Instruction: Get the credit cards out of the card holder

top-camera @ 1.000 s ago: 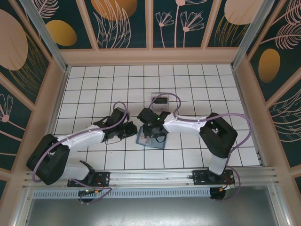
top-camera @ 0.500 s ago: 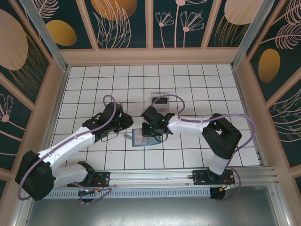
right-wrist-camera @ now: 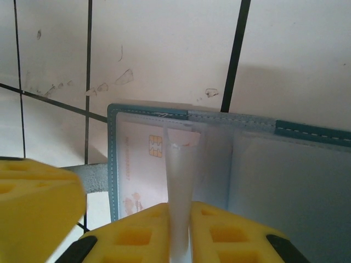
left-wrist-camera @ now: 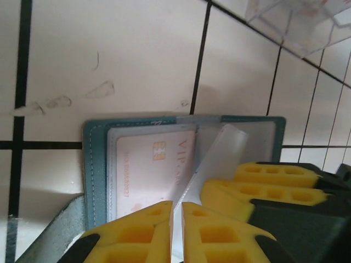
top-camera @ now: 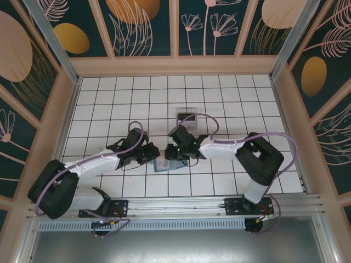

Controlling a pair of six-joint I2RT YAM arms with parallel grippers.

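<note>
The teal card holder (top-camera: 165, 164) lies open on the tiles between both grippers. A pale pinkish credit card (left-wrist-camera: 148, 170) (right-wrist-camera: 140, 175) lies in the clear left pocket of the card holder (left-wrist-camera: 96, 164) (right-wrist-camera: 307, 130). My right gripper (right-wrist-camera: 180, 233) (top-camera: 177, 154) is shut on a translucent sleeve flap (right-wrist-camera: 180, 175) lifted from the fold. My left gripper (left-wrist-camera: 176, 219) (top-camera: 154, 156) is shut to a thin slit over the card's near edge. I cannot tell whether it grips anything. A dark credit card (top-camera: 188, 116) lies in the clear tray.
The clear plastic tray (top-camera: 178, 118) (left-wrist-camera: 296, 22) stands one or two tiles beyond the card holder. The right gripper's yellow fingers (left-wrist-camera: 263, 186) crowd the left wrist view at the right. Wooden walls ring the white tiled floor.
The left gripper drew back to the left half a second ago and has returned to the card holder's left side. The card holder has slid slightly left with the right gripper on it.
</note>
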